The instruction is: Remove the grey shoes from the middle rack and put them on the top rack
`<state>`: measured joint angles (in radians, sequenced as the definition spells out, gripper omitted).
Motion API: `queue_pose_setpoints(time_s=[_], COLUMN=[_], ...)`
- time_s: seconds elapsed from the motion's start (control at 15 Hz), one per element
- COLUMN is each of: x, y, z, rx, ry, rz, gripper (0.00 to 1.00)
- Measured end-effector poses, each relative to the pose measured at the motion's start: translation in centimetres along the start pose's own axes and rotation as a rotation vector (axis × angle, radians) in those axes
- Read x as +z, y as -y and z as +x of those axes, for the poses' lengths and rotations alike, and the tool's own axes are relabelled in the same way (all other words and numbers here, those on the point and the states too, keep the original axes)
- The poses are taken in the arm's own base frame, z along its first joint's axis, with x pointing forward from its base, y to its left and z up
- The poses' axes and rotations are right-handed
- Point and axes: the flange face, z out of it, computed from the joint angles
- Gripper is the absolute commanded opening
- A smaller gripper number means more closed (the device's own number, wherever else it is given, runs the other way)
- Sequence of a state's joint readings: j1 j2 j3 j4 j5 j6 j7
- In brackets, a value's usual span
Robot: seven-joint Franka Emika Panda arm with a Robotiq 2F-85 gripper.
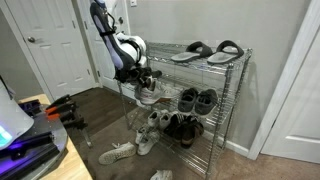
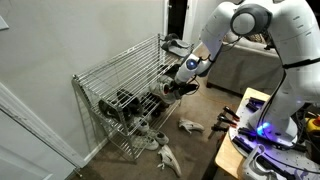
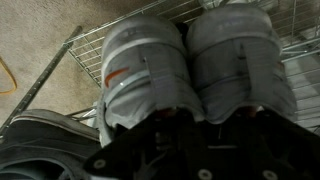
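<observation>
Grey shoes (image 3: 145, 65) close up, middle rack (image 3: 88, 42) edge behind, open carpet (image 3: 35, 30) beyond

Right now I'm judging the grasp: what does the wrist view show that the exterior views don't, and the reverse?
Only the wrist view: the grey shoes close up, side by side, an orange mark on one; whether the pincer grips them is unclear. Only in an exterior view: slide sandals on the top rack, loose sneakers on the carpet, the arm. Both: the grey shoes, the wire shelf unit, the carpet.
</observation>
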<state>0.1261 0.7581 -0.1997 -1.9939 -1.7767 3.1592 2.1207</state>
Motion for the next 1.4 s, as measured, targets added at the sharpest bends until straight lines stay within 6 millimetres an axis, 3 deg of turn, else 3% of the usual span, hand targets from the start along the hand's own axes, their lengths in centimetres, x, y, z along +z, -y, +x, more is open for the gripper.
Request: queue_pose_setpoints(time_s=[0.47,0.87,1.4], x=[-4.5,-10.2,-15.8], y=[-1.0,-2.3,-3.9], z=[-5.4,-10.1,-11.8], rx=[-0.015,-0.009,0.033], ry=[0.076,0.126,0.069], rz=[-0.029,-0.031,-0.045], gripper=[0.05,0.05,0.06])
